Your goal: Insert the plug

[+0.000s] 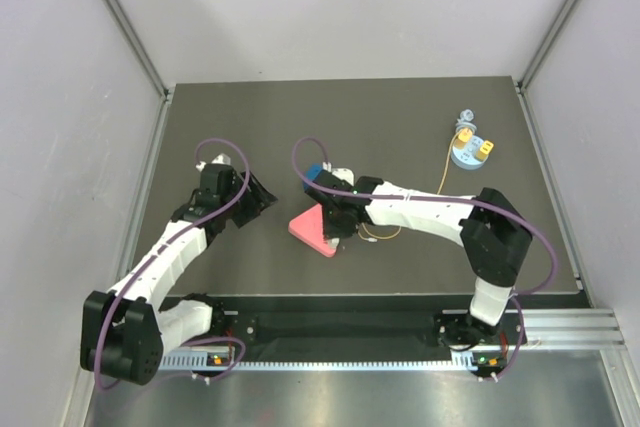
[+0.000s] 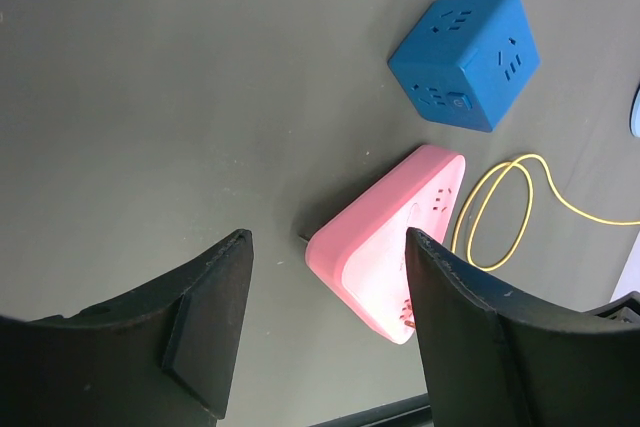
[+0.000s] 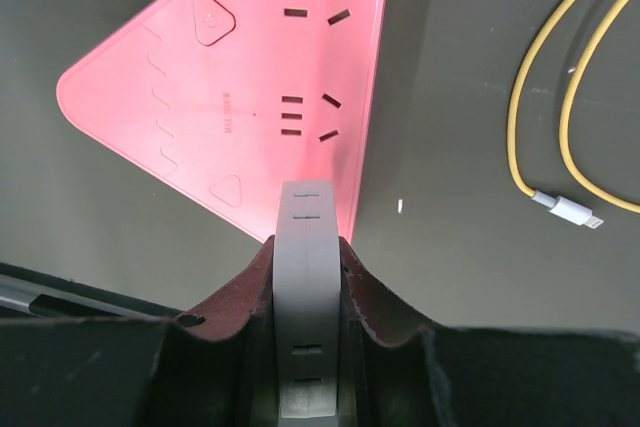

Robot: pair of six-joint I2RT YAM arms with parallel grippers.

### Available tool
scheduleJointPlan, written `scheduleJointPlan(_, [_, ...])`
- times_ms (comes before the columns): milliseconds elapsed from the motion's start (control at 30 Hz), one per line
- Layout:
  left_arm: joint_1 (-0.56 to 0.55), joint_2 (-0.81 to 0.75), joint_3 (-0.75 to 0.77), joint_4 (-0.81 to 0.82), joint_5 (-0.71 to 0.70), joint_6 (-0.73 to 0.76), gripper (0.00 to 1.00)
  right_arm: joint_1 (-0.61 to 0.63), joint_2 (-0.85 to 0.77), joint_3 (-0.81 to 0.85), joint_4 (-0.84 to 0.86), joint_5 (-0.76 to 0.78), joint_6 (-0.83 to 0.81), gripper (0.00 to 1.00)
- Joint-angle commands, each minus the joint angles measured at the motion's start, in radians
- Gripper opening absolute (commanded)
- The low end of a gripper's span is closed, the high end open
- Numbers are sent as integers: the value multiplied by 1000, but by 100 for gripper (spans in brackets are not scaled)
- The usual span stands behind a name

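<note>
Dark grey matte table (image 1: 400, 117), pale plain walls (image 1: 350, 7) on three sides, and an aluminium rail (image 1: 560, 327) along the near edge.

The right arm reaches across to the left and sits low. The right fingers (image 3: 240, 292) are pressed tight on a flat grey block (image 3: 305, 277) that sticks out forward. Just past its tip is a pink triangular power strip (image 3: 250, 77). Right of those fingers there's a loop of thin yellow cable (image 3: 520, 117) ending in a small white connector (image 3: 565, 209).

The left arm stretches forward with its wrist turned right. The left fingers (image 2: 215, 327) are spread wide with nothing between them. The pink strip is just ahead and a blue cube socket (image 2: 465, 47) is farther ahead.

The small yellow plug (image 1: 463, 133) is on the cable's other end, well away to the right of both pairs of fingers, on a light-blue round base (image 1: 470, 159) beside a second yellow block (image 1: 485, 150).

From above it's tiny, so no detail there. The grey block's back end is buried between the fingers, and I can't tell what it is.
</note>
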Motion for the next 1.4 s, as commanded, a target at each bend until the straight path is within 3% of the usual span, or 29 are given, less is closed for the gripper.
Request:
scheduleJointPlan(0, [1,9,-12,63,10,7,67,13,13,52,-17,13,-2,0])
scheduleJointPlan(433, [1,83,-80,149,136,-22,62,15,50,93,-37,17,-14,0])
scheduleJointPlan(767, [-1,139,-146,265,291,-26,43,15,89,133,-54,2,-16,0])
scheduleJointPlan(1133, [-5,153,-223,385,359,-57,42,15,127,204,-118,-4,-30,0])
scheduleJointPlan(1367, [-36,193,-263,459,376,-89,21,15,159,242,-127,2,-17,0])
